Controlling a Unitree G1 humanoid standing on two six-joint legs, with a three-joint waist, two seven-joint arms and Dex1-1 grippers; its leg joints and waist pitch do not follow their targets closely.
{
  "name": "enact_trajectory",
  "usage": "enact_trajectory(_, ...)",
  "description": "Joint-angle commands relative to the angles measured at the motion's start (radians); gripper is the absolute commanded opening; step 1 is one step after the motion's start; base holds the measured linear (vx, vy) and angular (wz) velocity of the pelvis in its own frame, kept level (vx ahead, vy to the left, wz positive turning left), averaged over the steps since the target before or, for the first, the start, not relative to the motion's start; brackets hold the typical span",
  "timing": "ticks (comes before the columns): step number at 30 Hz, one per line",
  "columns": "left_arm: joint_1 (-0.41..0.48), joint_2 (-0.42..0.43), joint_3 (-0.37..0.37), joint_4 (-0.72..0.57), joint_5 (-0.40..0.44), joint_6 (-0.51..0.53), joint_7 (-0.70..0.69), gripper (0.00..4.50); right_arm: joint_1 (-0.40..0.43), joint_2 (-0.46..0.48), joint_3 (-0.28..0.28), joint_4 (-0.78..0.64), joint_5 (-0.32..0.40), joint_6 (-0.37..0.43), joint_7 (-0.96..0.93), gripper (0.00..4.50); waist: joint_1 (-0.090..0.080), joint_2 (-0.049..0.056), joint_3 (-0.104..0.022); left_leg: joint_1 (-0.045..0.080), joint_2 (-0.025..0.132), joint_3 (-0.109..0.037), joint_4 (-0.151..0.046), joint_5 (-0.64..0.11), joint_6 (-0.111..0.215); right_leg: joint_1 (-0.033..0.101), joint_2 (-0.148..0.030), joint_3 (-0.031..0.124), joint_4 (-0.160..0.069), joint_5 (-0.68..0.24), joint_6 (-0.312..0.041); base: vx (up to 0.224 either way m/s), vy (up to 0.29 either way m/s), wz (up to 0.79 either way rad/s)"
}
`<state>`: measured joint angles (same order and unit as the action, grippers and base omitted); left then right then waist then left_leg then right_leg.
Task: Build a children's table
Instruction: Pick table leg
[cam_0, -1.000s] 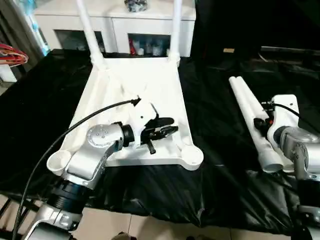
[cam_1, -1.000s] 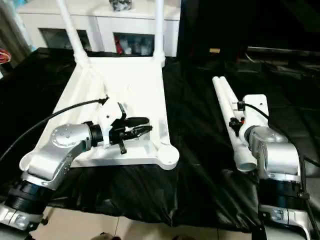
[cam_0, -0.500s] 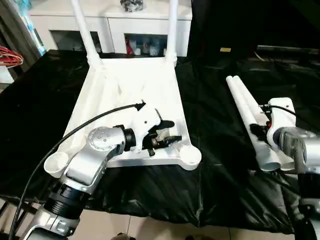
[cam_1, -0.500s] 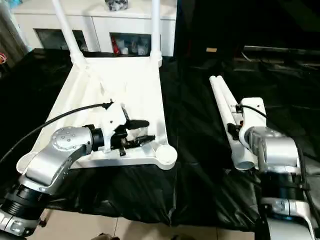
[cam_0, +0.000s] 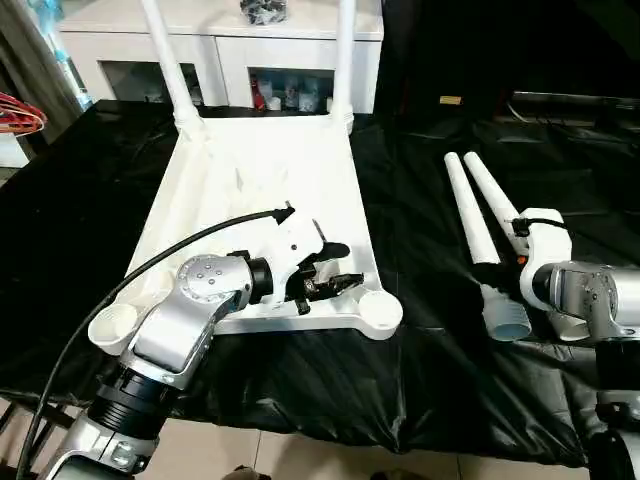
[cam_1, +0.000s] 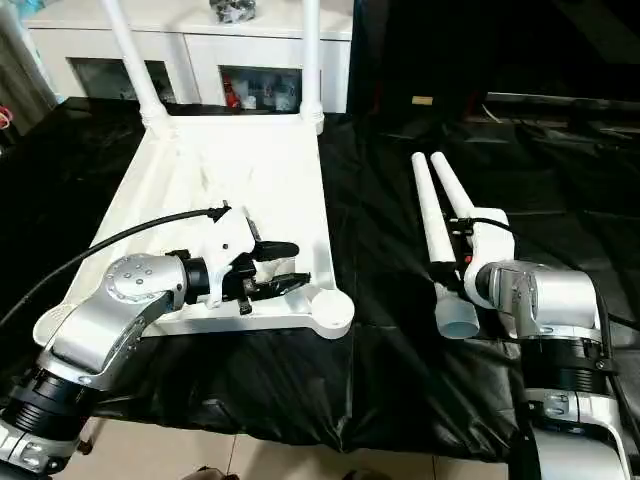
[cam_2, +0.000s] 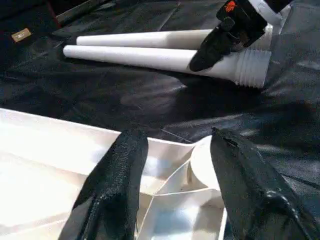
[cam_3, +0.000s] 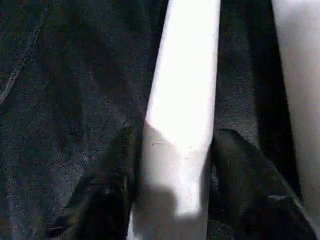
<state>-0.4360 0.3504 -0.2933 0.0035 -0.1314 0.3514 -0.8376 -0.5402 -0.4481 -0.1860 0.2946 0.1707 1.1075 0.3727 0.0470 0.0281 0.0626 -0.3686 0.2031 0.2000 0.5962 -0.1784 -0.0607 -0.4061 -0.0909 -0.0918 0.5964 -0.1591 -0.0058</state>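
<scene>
Top inverted, sockets up for legs; right gripper straddles loose leg, grip uncertain; left gripper half-open, empty.

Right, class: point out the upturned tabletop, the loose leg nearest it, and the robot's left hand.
tabletop (cam_0: 270, 150), left eye view, on its ribbed underside.
loose leg (cam_0: 472, 215), left eye view, mid-tube.
left hand (cam_0: 342, 266), left eye view, between its fingertips.
</scene>
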Motion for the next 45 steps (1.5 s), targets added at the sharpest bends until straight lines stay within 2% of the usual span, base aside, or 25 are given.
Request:
enact_trajectory(1, -0.008, 0.008, -0.013, -0.029, 0.007, 0.011, -0.008, 2.42, -0.004, -0.007, 0.018, 0.035, 0.012, 0.011, 0.002, 2.04, 0.003, -0.018, -0.078, 0.011, 0.018, -0.012, -0.057, -0.155, 0.007, 0.052, -0.046, 0.048, -0.071, -0.305, -0.169, 0.000, 0.000, 0.00)
enact_trajectory(5, -0.012, 0.009, -0.014, -0.027, 0.006, 0.012, -0.011, 2.42, 0.004, -0.014, 0.038, 0.066, 0.000, -0.001, 0.017, 1.88, 0.002, -0.016, -0.075, 0.015, 0.019, -0.012, -0.058, -0.185, 0.000, 0.049, -0.046, 0.047, -0.076, -0.334, -0.166, 0.000, 0.000, 0.00)
enact_trajectory(7, -0.015, 0.007, -0.014, -0.023, 0.006, 0.011, -0.011, 2.42, 0.003, -0.005, 0.020, 0.087, 0.002, -0.013, 0.008, 1.85, 0.002, -0.017, -0.075, 0.015, 0.018, -0.013, -0.058, -0.196, -0.003, 0.049, -0.047, 0.046, -0.078, -0.351, -0.162, 0.000, 0.000, 0.00)
enact_trajectory(10, -0.034, -0.019, 0.011, 0.002, 0.006, -0.016, 0.025, 2.42, 0.003, 0.015, -0.056, 0.086, 0.033, -0.064, -0.004, 1.85, 0.001, -0.016, -0.074, 0.017, 0.017, -0.014, -0.058, -0.215, -0.009, 0.047, -0.046, 0.044, -0.082, -0.382, -0.150, 0.000, 0.000, 0.00)
enact_trajectory(11, -0.035, -0.020, 0.012, 0.003, 0.006, -0.017, 0.027, 2.42, 0.003, 0.015, -0.058, 0.085, 0.035, -0.065, -0.004, 1.85, 0.000, -0.017, -0.074, 0.017, 0.017, -0.013, -0.058, -0.220, -0.008, 0.047, -0.046, 0.045, -0.084, -0.383, -0.148, 0.000, 0.000, 0.00)
enact_trajectory(12, -0.051, -0.044, 0.035, 0.025, 0.001, -0.024, 0.060, 2.42, 0.006, 0.024, -0.093, 0.059, 0.071, -0.087, 0.019, 1.84, 0.000, -0.018, -0.074, 0.017, 0.017, -0.014, -0.058, -0.222, -0.007, 0.048, -0.046, 0.043, -0.085, -0.388, -0.144, 0.000, 0.000, 0.00)
enact_trajectory(14, -0.070, -0.067, 0.058, 0.055, 0.001, -0.036, 0.096, 2.42, 0.014, 0.033, -0.119, 0.028, 0.112, -0.117, 0.051, 1.84, 0.004, -0.015, -0.076, 0.016, 0.016, -0.014, -0.057, -0.230, 0.000, 0.049, -0.045, 0.041, -0.088, -0.387, -0.137, 0.000, 0.000, 0.00)
enact_trajectory(16, -0.099, -0.104, 0.092, 0.095, -0.010, -0.041, 0.146, 2.42, 0.025, 0.053, -0.158, -0.006, 0.167, -0.151, 0.085, 1.84, 0.007, -0.009, -0.078, 0.014, 0.016, -0.017, -0.057, -0.216, 0.005, 0.051, -0.047, 0.040, -0.084, -0.370, -0.137, 0.000, 0.000, 0.00)
enact_trajectory(17, -0.099, -0.104, 0.092, 0.095, -0.010, -0.041, 0.146, 2.42, 0.025, 0.053, -0.158, -0.006, 0.167, -0.151, 0.085, 1.84, 0.005, -0.012, -0.078, 0.013, 0.015, -0.013, -0.056, -0.214, 0.009, 0.051, -0.044, 0.041, -0.087, -0.363, -0.135, 0.000, 0.000, 0.00)
enact_trajectory(18, -0.117, -0.130, 0.117, 0.118, -0.025, -0.038, 0.176, 2.42, 0.031, 0.068, -0.184, -0.024, 0.198, -0.166, 0.103, 1.84, 0.008, -0.007, -0.080, 0.012, 0.016, -0.017, -0.057, -0.201, 0.011, 0.054, -0.046, 0.039, -0.082, -0.346, -0.144, 0.000, 0.000, 0.00)
enact_trajectory(19, -0.155, -0.180, 0.160, 0.161, -0.065, -0.009, 0.221, 2.42, 0.056, 0.108, -0.231, -0.070, 0.266, -0.251, 0.162, 1.84, 0.008, -0.006, -0.082, 0.010, 0.015, -0.016, -0.055, -0.189, 0.017, 0.055, -0.045, 0.039, -0.079, -0.325, -0.151, 0.000, 0.000, 0.00)
enact_trajectory(20, -0.155, -0.180, 0.160, 0.161, -0.065, -0.009, 0.221, 2.42, 0.056, 0.108, -0.231, -0.070, 0.266, -0.251, 0.162, 1.84, 0.014, -0.007, -0.084, 0.013, 0.014, -0.012, -0.051, -0.194, 0.028, 0.051, -0.047, 0.041, -0.082, -0.311, -0.156, 0.000, 0.000, 0.00)
enact_trajectory(21, -0.166, -0.194, 0.170, 0.172, -0.077, 0.002, 0.228, 2.42, 0.067, 0.121, -0.239, -0.087, 0.282, -0.272, 0.182, 1.84, 0.013, -0.010, -0.085, 0.008, 0.016, -0.016, -0.053, -0.182, 0.034, 0.057, -0.047, 0.039, -0.077, -0.297, -0.163, 0.000, 0.000, 0.00)
enact_trajectory(22, -0.166, -0.194, 0.170, 0.172, -0.077, 0.002, 0.228, 2.42, 0.067, 0.121, -0.239, -0.087, 0.282, -0.272, 0.182, 1.84, 0.015, -0.009, -0.086, 0.004, 0.016, -0.017, -0.054, -0.161, 0.042, 0.059, -0.048, 0.037, -0.074, -0.278, -0.168, 0.000, 0.000, 0.00)
enact_trajectory(23, -0.166, -0.194, 0.170, 0.172, -0.077, 0.002, 0.228, 2.42, 0.067, 0.121, -0.239, -0.087, 0.282, -0.272, 0.182, 1.84, 0.015, -0.010, -0.086, 0.006, 0.017, -0.017, -0.054, -0.156, 0.044, 0.057, -0.047, 0.037, -0.074, -0.271, -0.173, 0.000, 0.000, 0.00)
enact_trajectory(24, -0.183, -0.222, 0.185, 0.191, -0.102, 0.019, 0.234, 2.42, 0.090, 0.139, -0.246, -0.117, 0.315, -0.299, 0.215, 1.84, 0.015, -0.010, -0.086, 0.005, 0.018, -0.016, -0.053, -0.142, 0.050, 0.057, -0.046, 0.038, -0.071, -0.257, -0.182, 0.000, 0.000, 0.00)
enact_trajectory(25, -0.226, -0.294, 0.230, 0.243, -0.155, 0.060, 0.275, 2.42, 0.136, 0.178, -0.239, -0.177, 0.370, -0.316, 0.269, 1.84, 0.019, -0.013, -0.087, 0.006, 0.015, -0.009, -0.049, -0.144, 0.060, 0.057, -0.047, 0.041, -0.073, -0.254, -0.186, 0.000, 0.000, 0.00)
enact_trajectory(26, -0.244, -0.325, 0.256, 0.265, -0.183, 0.085, 0.300, 2.42, 0.153, 0.197, -0.237, -0.204, 0.395, -0.326, 0.294, 1.84, 0.029, -0.008, -0.088, 0.010, 0.018, -0.011, -0.048, -0.146, 0.071, 0.053, -0.049, 0.040, -0.075, -0.252, -0.193, 0.000, 0.000, 0.00)
enact_trajectory(27, -0.254, -0.342, 0.272, 0.278, -0.198, 0.100, 0.316, 2.42, 0.162, 0.207, -0.236, -0.219, 0.409, -0.331, 0.308, 1.84, 0.029, -0.010, -0.088, 0.005, 0.017, -0.011, -0.050, -0.141, 0.076, 0.057, -0.049, 0.038, -0.076, -0.253, -0.192, 0.000, 0.000, 0.00)
enact_trajectory(30, -0.294, -0.390, 0.341, 0.328, -0.272, 0.155, 0.358, 2.42, 0.199, 0.239, -0.212, -0.288, 0.462, -0.327, 0.361, 1.84, 0.039, -0.008, -0.089, 0.003, 0.021, -0.017, -0.051, -0.123, 0.082, 0.057, -0.051, 0.036, -0.073, -0.244, -0.197, 0.000, 0.000, 0.00)
enact_trajectory(33, -0.317, -0.412, 0.366, 0.357, -0.317, 0.179, 0.351, 2.42, 0.217, 0.257, -0.190, -0.328, 0.491, -0.329, 0.392, 1.84, 0.047, -0.010, -0.085, 0.002, 0.017, -0.016, -0.053, -0.139, 0.080, 0.058, -0.052, 0.035, -0.081, -0.295, -0.169, 0.000, 0.000, 0.00)
enact_trajectory(34, -0.326, -0.423, 0.360, 0.358, -0.338, 0.190, 0.325, 2.42, 0.230, 0.266, -0.168, -0.355, 0.517, -0.322, 0.416, 1.84, 0.049, -0.005, -0.084, 0.004, 0.016, -0.017, -0.053, -0.142, 0.074, 0.056, -0.052, 0.034, -0.085, -0.319, -0.156, 0.000, 0.000, 0.00)
enact_trajectory(38, -0.343, -0.460, 0.391, 0.334, -0.400, 0.229, 0.302, 2.42, 0.256, 0.268, -0.133, -0.378, 0.523, -0.324, 0.439, 1.84, 0.053, -0.011, -0.083, 0.005, 0.019, -0.017, -0.056, -0.156, 0.056, 0.055, -0.055, 0.034, -0.087, -0.333, -0.153, 0.000, 0.000, 0.00)
enact_trajectory(41, -0.349, -0.467, 0.374, 0.338, -0.390, 0.234, 0.310, 2.42, 0.273, 0.267, -0.112, -0.401, 0.545, -0.321, 0.466, 1.84, 0.056, -0.007, -0.083, 0.003, 0.020, -0.020, -0.058, -0.159, 0.058, 0.055, -0.054, 0.035, -0.088, -0.339, -0.142, 0.000, 0.000, 0.00)
enact_trajectory(45, -0.356, -0.470, 0.380, 0.355, -0.396, 0.237, 0.328, 2.42, 0.283, 0.257, -0.088, -0.412, 0.546, -0.319, 0.472, 1.83, 0.058, -0.010, -0.082, 0.003, 0.019, -0.019, -0.059, -0.157, 0.051, 0.056, -0.055, 0.035, -0.090, -0.351, -0.125, 0.000, 0.000, 0.00)
